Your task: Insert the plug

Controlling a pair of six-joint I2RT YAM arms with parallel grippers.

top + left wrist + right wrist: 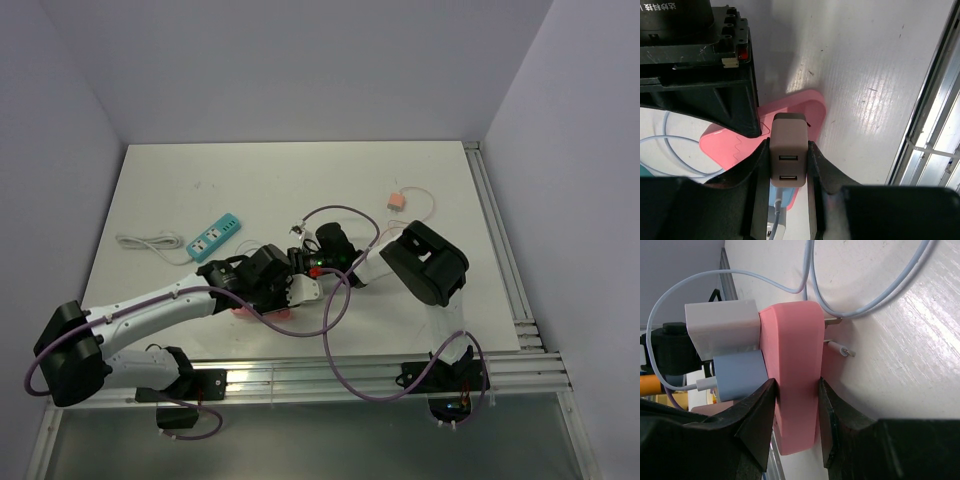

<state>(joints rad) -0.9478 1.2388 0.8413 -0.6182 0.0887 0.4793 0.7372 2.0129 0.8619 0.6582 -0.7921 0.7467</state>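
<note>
My left gripper (788,152) is shut on a pale pink two-port USB charger plug (788,135) and holds it against the pink power strip (807,107). My right gripper (796,390) is shut on that pink power strip (792,355) across its narrow sides. In the right wrist view a white plug (722,327) sits on the strip's left face, with a light-blue charger (737,375) and its cable beside it. In the top view both grippers meet at the table's middle front, left (285,285) and right (312,265), and mostly hide the pink strip (262,312).
A teal power strip (216,237) with a white cord lies at the left. A small pink adapter (397,200) with a thin cable lies at the back right. A metal rail (500,250) runs along the table's right and front edges. A loose white cable (830,300) loops beside the pink strip.
</note>
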